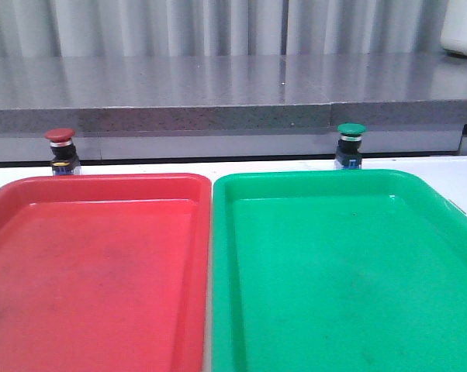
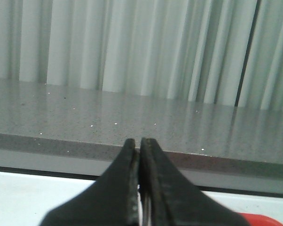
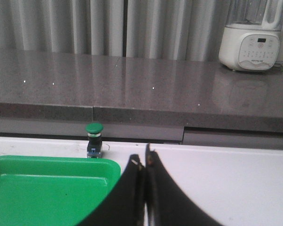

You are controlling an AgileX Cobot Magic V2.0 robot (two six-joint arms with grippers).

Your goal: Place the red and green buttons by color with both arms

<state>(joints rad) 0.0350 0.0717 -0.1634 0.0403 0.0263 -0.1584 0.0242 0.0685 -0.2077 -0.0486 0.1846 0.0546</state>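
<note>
In the front view, the red tray point(image 1: 94, 263) and the green tray point(image 1: 350, 271) lie side by side on the white table point(image 1: 466, 174), their long edges almost touching. The red button point(image 1: 61, 149) stands upright just behind the far rim of the red tray, and the green button point(image 1: 350, 145) stands upright just behind the far rim of the green tray. Each button is thus already near the tray of its own color, probably so that each arm has a short reach. Both trays hold nothing, so I judge the task has not started. No arm shows here.

In the left wrist view, the left gripper point(image 2: 139, 146) has its two fingers pressed together with nothing between them. It points toward the grey counter point(image 2: 132, 122); no button is seen.

In the right wrist view, the right gripper point(image 3: 144, 165) is likewise closed and empty. The green button stands behind the green tray's far corner, well apart from the fingers. A white appliance point(image 3: 252, 44) sits on the counter.
</note>
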